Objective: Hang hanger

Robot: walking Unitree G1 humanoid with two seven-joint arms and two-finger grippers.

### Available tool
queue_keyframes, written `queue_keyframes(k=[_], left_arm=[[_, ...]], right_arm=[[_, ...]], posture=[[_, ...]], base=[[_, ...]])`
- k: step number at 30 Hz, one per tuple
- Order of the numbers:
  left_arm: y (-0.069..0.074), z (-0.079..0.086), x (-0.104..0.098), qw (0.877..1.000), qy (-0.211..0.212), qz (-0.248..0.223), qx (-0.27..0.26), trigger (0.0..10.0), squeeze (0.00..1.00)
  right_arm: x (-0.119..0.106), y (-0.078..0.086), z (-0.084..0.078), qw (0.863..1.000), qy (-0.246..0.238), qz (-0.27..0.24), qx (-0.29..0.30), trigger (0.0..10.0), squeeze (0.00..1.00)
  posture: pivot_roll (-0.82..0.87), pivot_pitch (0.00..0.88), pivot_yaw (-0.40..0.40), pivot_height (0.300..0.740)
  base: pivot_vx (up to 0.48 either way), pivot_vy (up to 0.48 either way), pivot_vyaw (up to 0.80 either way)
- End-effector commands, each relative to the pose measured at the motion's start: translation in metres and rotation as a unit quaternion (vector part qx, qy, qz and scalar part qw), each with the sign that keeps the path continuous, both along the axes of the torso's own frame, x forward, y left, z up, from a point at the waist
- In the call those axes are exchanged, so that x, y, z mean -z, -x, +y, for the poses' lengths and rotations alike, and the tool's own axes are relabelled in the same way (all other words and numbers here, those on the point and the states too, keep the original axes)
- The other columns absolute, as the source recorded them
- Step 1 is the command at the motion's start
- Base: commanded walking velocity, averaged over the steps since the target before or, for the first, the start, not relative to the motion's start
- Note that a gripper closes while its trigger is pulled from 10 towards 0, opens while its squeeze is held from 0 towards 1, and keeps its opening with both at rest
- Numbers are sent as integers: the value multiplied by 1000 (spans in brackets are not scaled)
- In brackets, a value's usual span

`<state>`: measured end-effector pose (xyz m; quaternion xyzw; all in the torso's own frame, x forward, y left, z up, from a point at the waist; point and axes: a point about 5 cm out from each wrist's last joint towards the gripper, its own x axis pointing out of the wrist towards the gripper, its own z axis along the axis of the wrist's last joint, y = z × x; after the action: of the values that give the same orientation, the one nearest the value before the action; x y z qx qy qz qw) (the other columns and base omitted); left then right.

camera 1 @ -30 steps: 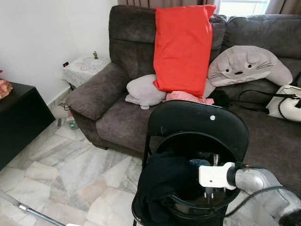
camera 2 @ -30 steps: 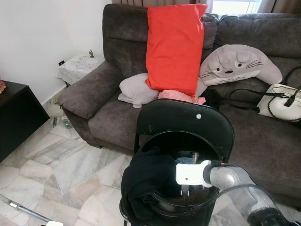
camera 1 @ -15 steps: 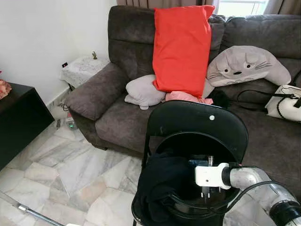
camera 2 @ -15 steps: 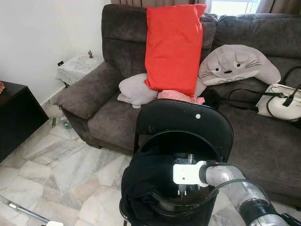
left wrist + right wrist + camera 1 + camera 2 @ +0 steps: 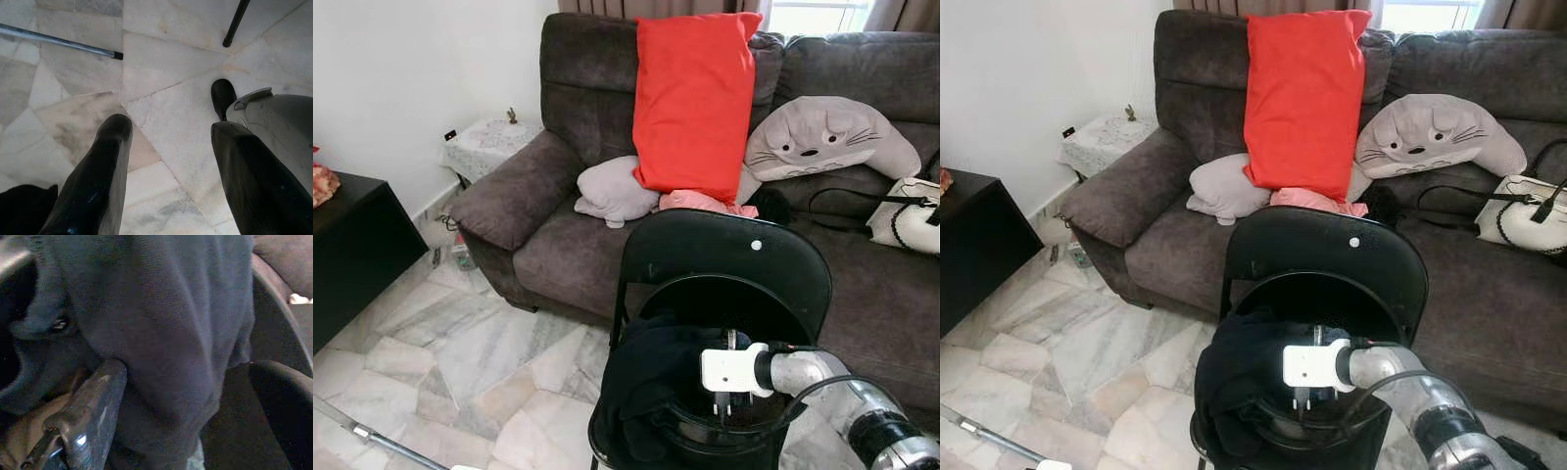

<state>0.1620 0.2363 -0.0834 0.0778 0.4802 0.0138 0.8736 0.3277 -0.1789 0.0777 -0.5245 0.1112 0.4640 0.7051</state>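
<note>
One black chair [image 5: 724, 259] stands in front of a dark grey sofa [image 5: 558, 225], and a dark garment [image 5: 651, 377] lies heaped in and over the rim of a black tub on its seat. The right end effector [image 5: 183, 406] reaches over the seat from the right, its white wrist block [image 5: 732, 370] just beside the garment. In the right wrist view its fingers [image 5: 93, 406] are spread apart, with the dark cloth bulging between them and pressing on one finger (no hanger can be made out among the folds). The left end effector [image 5: 171, 161] hangs low over the marble floor [image 5: 166, 54], fingers [image 5: 105, 166] spread wide and holding nothing. A metal pole [image 5: 58, 41] lies on the floor nearby. On the sofa rest a red pillow [image 5: 695, 98], a grey pillow [image 5: 615, 191], a grey character cushion [image 5: 827, 137] and a white handbag [image 5: 906, 215].
</note>
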Motion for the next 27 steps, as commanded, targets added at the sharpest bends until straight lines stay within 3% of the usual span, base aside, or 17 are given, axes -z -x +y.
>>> queue_keyframes(k=[1, 17, 18, 19, 20, 22, 27], left_arm=[[7, 4, 2, 1000, -8, 14, -4, 10000, 0], [5, 4, 1, 1000, -7, 10, -6, 10000, 0], [5, 4, 1, 1000, -7, 10, -6, 10000, 0], [5, 4, 1, 1000, -7, 10, -6, 10000, 0], [5, 4, 1, 1000, -7, 10, -7, 10000, 0], [5, 4, 1, 1000, -7, 10, -7, 10000, 0], [4, 4, 1, 1000, -7, 8, -5, 10000, 0]], right_arm=[[0, -2, 6, 1000, 5, -8, -11, 10000, 0], [10, -3, 12, 1000, 16, -11, 2, 10000, 0], [11, -3, 12, 1000, 17, -11, 3, 7255, 0], [12, -3, 13, 1000, 17, -10, 4, 1373, 0], [12, -3, 13, 1000, 17, -10, 4, 1373, 0], [12, -3, 13, 1000, 18, -10, 5, 0, 0], [13, -3, 14, 1000, 18, -13, 6, 0, 0]], posture=[[-10, 42, 92, 740], [5, 51, 89, 740], [7, 51, 89, 740], [7, 51, 89, 740], [7, 51, 89, 740], [7, 52, 89, 740], [8, 54, 90, 740]], base=[[0, 0, 0], [0, 0, 0], [0, 0, 0], [0, 0, 0], [0, 0, 0], [0, 0, 0], [0, 0, 0]])
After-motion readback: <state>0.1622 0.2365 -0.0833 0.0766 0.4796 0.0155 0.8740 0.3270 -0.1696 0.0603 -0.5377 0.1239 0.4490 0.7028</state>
